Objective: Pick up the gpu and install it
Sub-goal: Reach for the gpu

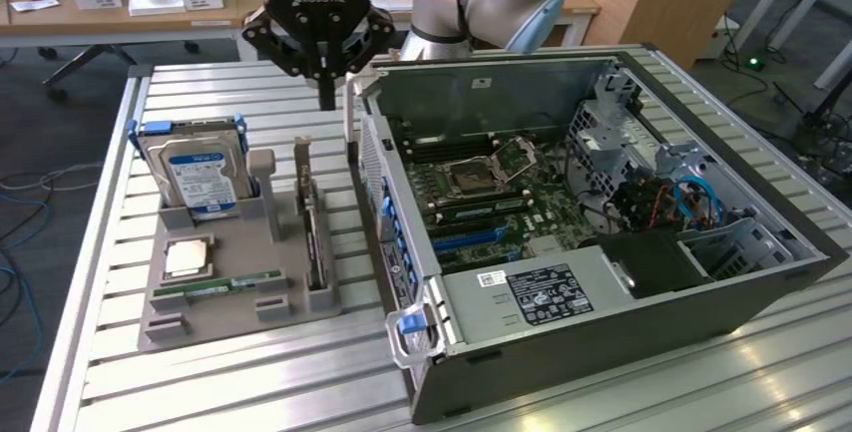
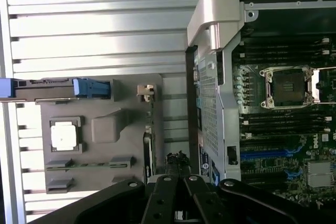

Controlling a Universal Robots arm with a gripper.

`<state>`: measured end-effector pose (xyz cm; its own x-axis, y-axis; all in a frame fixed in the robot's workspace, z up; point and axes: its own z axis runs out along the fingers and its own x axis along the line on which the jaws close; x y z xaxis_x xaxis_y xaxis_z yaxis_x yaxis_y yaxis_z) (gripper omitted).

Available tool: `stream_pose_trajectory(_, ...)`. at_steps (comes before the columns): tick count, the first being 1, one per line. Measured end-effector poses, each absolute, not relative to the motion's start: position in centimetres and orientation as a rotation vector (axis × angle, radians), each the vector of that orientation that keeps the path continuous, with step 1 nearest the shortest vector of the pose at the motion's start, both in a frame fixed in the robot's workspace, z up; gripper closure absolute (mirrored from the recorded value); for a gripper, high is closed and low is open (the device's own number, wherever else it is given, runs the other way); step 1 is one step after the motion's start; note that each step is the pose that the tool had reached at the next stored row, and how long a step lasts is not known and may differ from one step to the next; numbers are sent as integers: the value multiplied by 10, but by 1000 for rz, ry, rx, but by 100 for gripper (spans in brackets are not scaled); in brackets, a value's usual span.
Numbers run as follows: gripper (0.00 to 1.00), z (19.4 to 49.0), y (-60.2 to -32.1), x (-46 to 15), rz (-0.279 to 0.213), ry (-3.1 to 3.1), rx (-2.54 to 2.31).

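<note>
Fingers [image 1: 326, 88] of my gripper [image 1: 326, 107] were pressed together, pinching nothing, above the slatted table [image 1: 239, 377] beside the open computer case [image 1: 745, 297]. The gpu [image 1: 314, 237] stood on edge in the grey holder [image 1: 219, 317], untouched.

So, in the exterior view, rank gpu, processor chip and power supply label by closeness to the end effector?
1. gpu, on edge in the tray, case side.
2. processor chip, flat, tray's middle.
3. power supply label, inside the case.
</note>
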<state>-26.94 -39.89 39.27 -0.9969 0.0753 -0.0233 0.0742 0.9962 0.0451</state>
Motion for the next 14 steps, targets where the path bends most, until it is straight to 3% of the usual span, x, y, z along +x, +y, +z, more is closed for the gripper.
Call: stream_pose_trajectory(14, 89, 393, -399, -291, 69, 3114, 117)
